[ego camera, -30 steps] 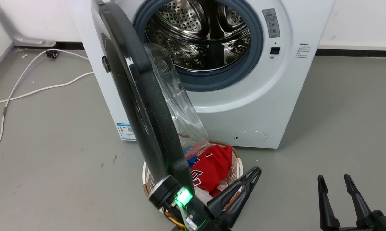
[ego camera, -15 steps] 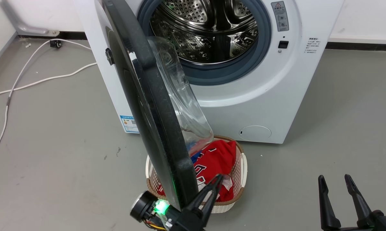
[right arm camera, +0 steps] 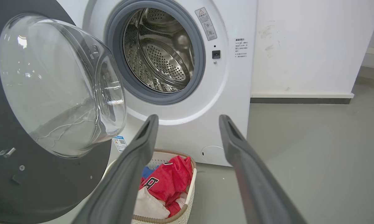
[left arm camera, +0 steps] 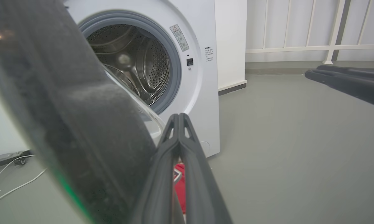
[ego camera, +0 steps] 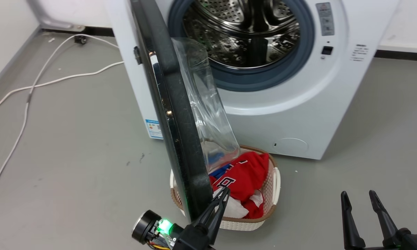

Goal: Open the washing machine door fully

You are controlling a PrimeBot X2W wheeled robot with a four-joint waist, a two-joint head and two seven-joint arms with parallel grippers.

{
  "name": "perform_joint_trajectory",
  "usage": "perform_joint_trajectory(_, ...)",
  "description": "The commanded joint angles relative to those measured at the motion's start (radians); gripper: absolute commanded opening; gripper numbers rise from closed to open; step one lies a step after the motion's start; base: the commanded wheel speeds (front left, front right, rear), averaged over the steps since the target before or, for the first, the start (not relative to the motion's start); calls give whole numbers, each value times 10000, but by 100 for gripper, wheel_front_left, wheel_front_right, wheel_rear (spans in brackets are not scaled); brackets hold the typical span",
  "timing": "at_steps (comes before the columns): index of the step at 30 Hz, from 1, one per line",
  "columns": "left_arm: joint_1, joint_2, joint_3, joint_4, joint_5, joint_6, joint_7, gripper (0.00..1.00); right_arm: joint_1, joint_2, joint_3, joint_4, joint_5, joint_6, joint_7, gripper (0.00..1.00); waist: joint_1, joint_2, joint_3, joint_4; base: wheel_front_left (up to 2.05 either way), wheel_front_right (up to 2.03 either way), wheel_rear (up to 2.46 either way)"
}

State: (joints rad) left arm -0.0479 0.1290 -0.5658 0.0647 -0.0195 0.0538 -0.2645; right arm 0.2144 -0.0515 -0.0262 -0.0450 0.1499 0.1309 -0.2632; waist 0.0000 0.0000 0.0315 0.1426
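Your left claw [ego camera: 223, 193], shut tight and empty, sat beside the half-open door's [ego camera: 180, 114] near edge, left of the drum [ego camera: 243, 31]. Best was a steady leftward push, following its swing.

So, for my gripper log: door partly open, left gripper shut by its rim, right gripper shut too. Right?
No: the right gripper is open wide, per the right wrist view. The door and the shut left gripper are as you say.
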Motion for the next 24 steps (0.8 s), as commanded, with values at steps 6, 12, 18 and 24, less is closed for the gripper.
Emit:
perform_joint_trajectory(6,292,393,520,-88,-154,416,29,0,44,24,53,7,20,-2,-19,100,0,0,44,684,0,0,0)
perform_joint_trajectory(12,554,614,755,-199,-232,613,52,0,56,22,89,26,9,-2,-21,100,0,0,104,1094,0,0,0)
perform_joint_trajectory(18,919,756,1120,-398,-409,897,13,0,65,22,3,12,-19,-2,-21,100,0,0,177,1451,0,0,0)
perform_joint_trajectory(24,1210,1196,1959,-471,-670,1336,13,0,36,22,-27,1,-79,-2,-21,100,0,0,287,1654,0,0,0)
